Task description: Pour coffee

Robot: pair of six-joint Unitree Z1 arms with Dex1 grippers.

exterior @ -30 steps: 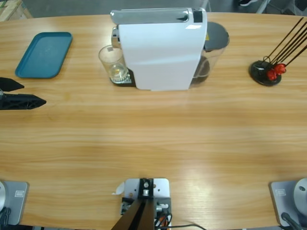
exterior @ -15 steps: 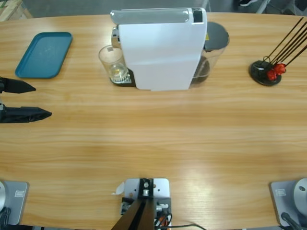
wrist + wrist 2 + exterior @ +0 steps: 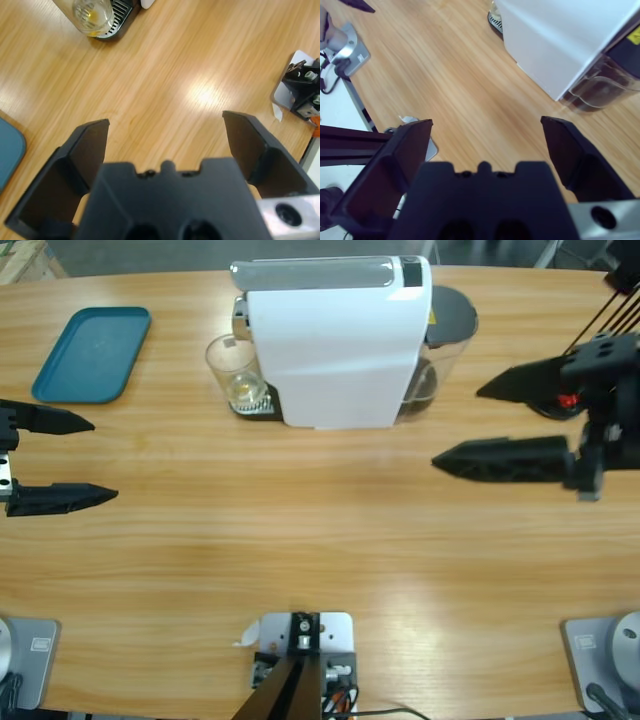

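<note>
Glass tumbler (image 3: 236,373) w/ a little coffee (image 3: 246,393) sits on drip tray of white coffee machine (image 3: 335,340), tabletop (image 3: 320,530) centre-back. Left claw (image 3: 104,459) wide open, empty, at left edge. Right claw (image 3: 456,426) wide open, empty, near machine's right side.

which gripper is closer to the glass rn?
The left gripper, at the table's left edge. The glass sits on the coffee machine's left side; the right gripper is beyond the machine.

Coffee (image 3: 247,392): thin layer of pale yellowish liquid at bottom of clear glass (image 3: 234,371). Glass upright on black drip tray (image 3: 258,406) at left side of white coffee machine (image 3: 335,345), under spout. In left wrist view, coffee (image 3: 93,12) near top edge, glass cropped.
</note>
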